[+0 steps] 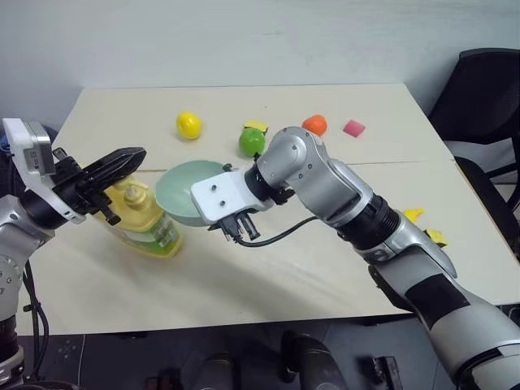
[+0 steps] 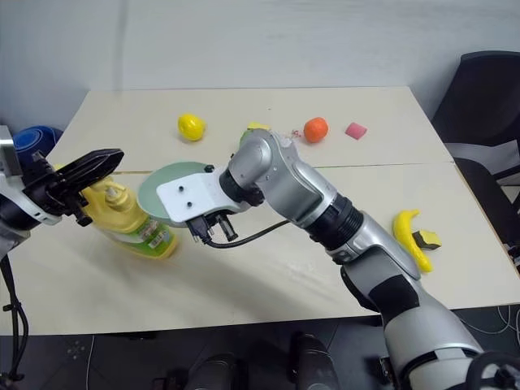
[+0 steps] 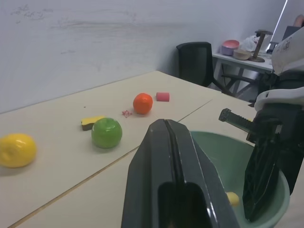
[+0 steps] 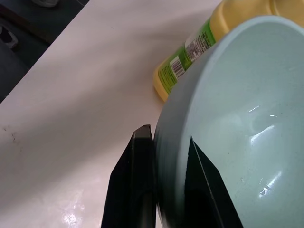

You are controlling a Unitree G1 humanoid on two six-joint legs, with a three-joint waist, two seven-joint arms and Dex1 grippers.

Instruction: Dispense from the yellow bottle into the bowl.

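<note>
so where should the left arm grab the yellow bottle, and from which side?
Probably the neck just under the pump top. The yellow bottle stands upright on the table, with its pump end toward the shut left end effector, which hovers just above it. The bowl, pinched at the rim by the right end effector, sits close on the bottle's right, so come from above or the left.

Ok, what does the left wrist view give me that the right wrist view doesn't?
Left wrist view alone: the lemon, green apple, orange and pink block on the table, beyond the shut left hand. Right wrist view alone: the yellow bottle, its labelled body just past the bowl. Both: the mint-green bowl, its rim pinched by the right hand, and the tabletop.
</note>
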